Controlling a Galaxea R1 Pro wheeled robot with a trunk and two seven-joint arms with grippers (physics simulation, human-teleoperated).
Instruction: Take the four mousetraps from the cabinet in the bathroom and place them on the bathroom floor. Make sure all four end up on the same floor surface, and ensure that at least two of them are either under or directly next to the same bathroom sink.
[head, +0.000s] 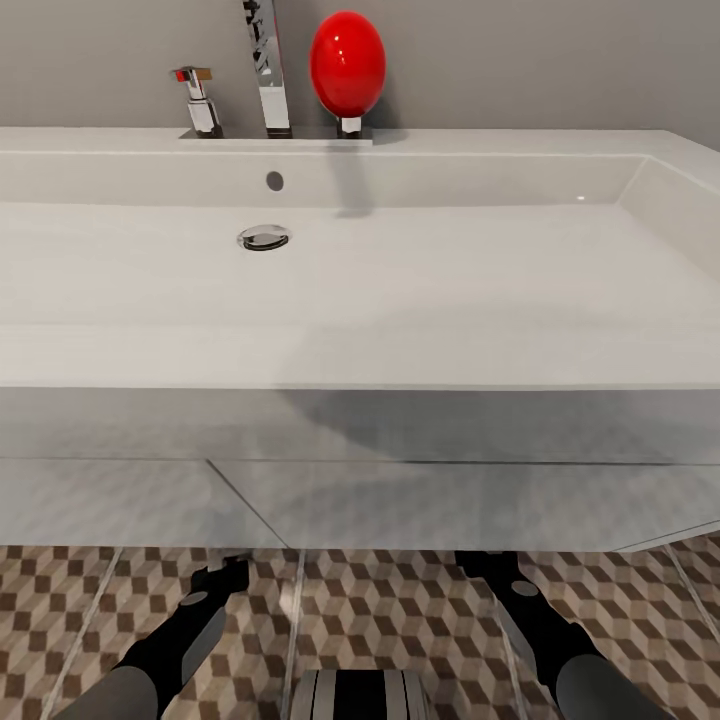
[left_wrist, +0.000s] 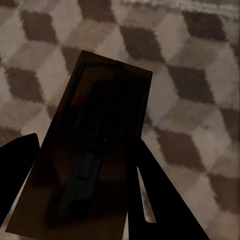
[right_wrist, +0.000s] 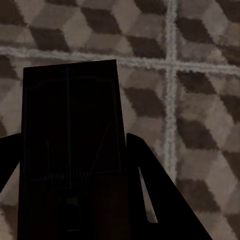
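In the left wrist view a brown wooden mousetrap (left_wrist: 97, 115) with dark wire parts sits between the two black fingers (left_wrist: 165, 200) of my left gripper (left_wrist: 85, 145), which is shut on it, just over the cube-pattern floor (left_wrist: 200, 75). The right wrist view shows a second mousetrap (right_wrist: 70, 110), dark in shadow, with my right gripper (right_wrist: 70, 150) shut on it above the tiles (right_wrist: 200, 60). In the head view both arms (head: 190, 620) (head: 530, 610) reach low under the white vanity (head: 400, 480); its front edge hides the grippers. The wide white sink (head: 400, 290) lies directly ahead.
A chrome block faucet (head: 268, 70), a small chrome tap (head: 198, 100) and a red egg-shaped object (head: 347, 62) stand at the sink's back edge. Patterned floor (head: 400, 610) shows between my arms, with pale grout lines (right_wrist: 172, 75). My base (head: 360, 695) is at the bottom.
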